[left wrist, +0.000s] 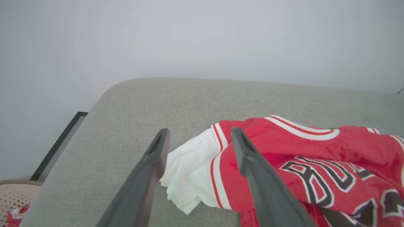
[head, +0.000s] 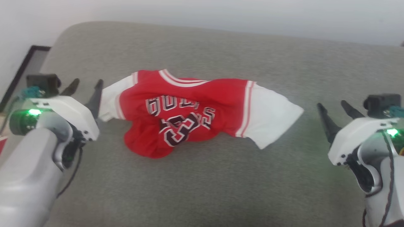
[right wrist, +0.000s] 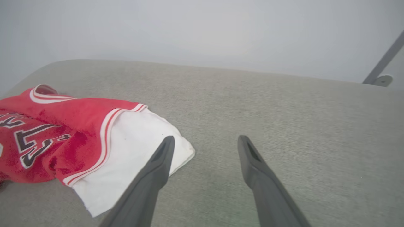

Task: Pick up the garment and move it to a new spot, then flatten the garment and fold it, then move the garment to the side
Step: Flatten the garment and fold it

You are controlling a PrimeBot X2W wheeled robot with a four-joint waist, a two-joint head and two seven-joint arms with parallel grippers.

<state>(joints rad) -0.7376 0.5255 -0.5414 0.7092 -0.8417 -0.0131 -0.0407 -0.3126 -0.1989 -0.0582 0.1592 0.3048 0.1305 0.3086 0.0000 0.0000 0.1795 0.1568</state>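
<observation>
The garment (head: 189, 110), a red jersey T-shirt with white sleeves, striped trim and black-and-white lettering, lies crumpled on the grey cushion (head: 221, 183), collar toward the far side. My left gripper (head: 86, 84) hovers open just left of its left sleeve, nothing between the fingers. Through the left wrist view that white sleeve (left wrist: 189, 176) shows between the spread fingers (left wrist: 249, 157) of my left gripper (left wrist: 199, 132). My right gripper (head: 331, 105) is open, a little right of the other sleeve (right wrist: 135, 151); in the right wrist view my right gripper (right wrist: 204, 140) frames bare cushion.
The grey cushion (left wrist: 151, 104) ends at a rounded far edge against a pale wall. A dark frame (head: 19, 72) runs along the floor at far left. A perforated beige basket (left wrist: 15, 197) sits low left in the left wrist view. A metal leg (right wrist: 383, 63) stands far right.
</observation>
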